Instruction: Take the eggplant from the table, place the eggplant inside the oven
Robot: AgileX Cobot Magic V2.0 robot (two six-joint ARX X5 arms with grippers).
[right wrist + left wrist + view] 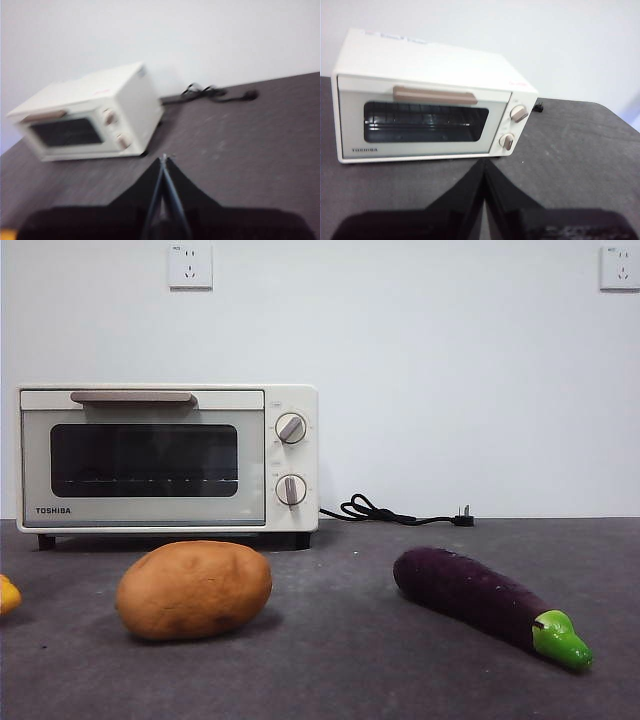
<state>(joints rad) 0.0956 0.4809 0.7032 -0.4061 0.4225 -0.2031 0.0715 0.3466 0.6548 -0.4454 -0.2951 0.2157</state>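
Note:
The dark purple eggplant (480, 597) with its green stem cap lies on the dark grey table (340, 660) at the front right, stem toward the near right. The cream-white oven (167, 458) stands at the back left with its glass door closed. No arm shows in the front view. In the left wrist view my left gripper (484, 162) is shut and empty, in front of the oven (427, 117). In the blurred right wrist view my right gripper (163, 159) is shut and empty, with the oven (87, 120) farther off. Neither wrist view shows the eggplant.
A fat brown potato (194, 589) lies in front of the oven, left of the eggplant. A yellow object (8, 594) peeks in at the left edge. The oven's black cord and plug (400, 513) lie along the back wall.

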